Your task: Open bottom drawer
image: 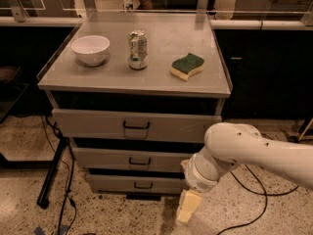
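The grey cabinet has three drawers stacked under its top. The bottom drawer (117,184) is the lowest and narrowest front, with a small black pull handle (143,185), and it looks closed. My gripper (188,207) hangs from the white arm just right of that drawer's front, near the floor, pointing down. It sits to the right of the handle and apart from it.
On the cabinet top (146,77) stand a white bowl (91,49), a drink can (138,49) and a green-and-yellow sponge (188,66). Black cables (249,199) trail on the speckled floor to the right. A dark stand leg (51,173) is left of the cabinet.
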Available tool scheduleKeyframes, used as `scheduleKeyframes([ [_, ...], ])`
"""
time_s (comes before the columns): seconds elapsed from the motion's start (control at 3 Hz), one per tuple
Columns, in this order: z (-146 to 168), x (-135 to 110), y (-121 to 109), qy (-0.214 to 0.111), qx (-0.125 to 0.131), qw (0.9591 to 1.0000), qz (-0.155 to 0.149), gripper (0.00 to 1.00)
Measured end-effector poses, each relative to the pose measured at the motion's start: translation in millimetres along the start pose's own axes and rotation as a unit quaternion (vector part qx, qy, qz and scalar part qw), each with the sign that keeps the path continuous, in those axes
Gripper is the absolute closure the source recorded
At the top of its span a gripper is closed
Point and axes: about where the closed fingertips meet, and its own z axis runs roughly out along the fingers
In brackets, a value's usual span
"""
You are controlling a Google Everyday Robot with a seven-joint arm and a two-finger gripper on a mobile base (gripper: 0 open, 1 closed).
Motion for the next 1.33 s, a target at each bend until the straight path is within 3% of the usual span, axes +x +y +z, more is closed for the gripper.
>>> scheduleKeyframes([
  [0.33,0,0,0,0.0,0.0,1.0,0.0,0.0],
  [0.67,31,8,13,-0.021,-0.03,0.9993,0.005,0.0],
  [1.33,128,29,17,-0.047,-0.075,0.996,0.011,0.0],
])
